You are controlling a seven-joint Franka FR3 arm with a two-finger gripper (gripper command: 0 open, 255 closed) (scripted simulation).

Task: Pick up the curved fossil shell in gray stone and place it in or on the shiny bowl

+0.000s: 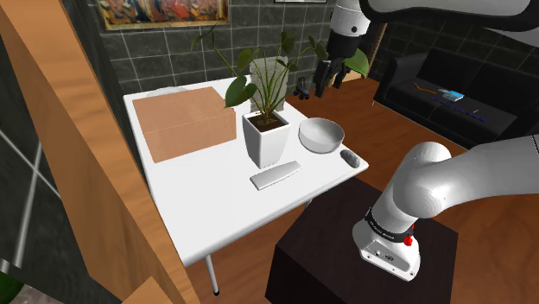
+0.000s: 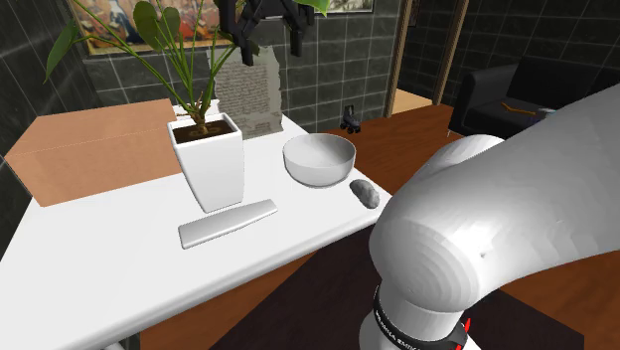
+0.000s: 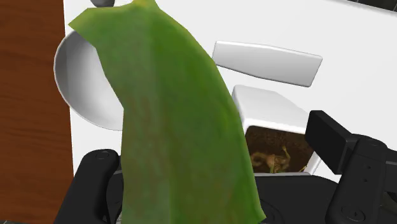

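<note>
The grey fossil shell [image 1: 349,158] [image 2: 365,193] lies on the white table [image 1: 216,207] near its corner, just beside the shiny white bowl [image 1: 321,135] [image 2: 319,159] on the side nearer the stand. The black gripper [image 1: 330,78] [image 2: 263,25] hangs high above the table's far side, beyond the bowl, open with nothing held. In the wrist view a big green leaf [image 3: 178,121] covers the middle. One finger [image 3: 327,133] shows beside it, and the bowl [image 3: 83,83] lies past the leaf with the shell's edge [image 3: 102,2] next to it.
A white pot [image 1: 266,136] [image 2: 209,159] with a tall leafy plant stands next to the bowl. A flat white bar [image 1: 275,174] [image 2: 227,223] lies in front of the pot. A cardboard box [image 1: 186,121], a grey slab [image 2: 248,89] and a small dark object [image 2: 351,119] sit further back.
</note>
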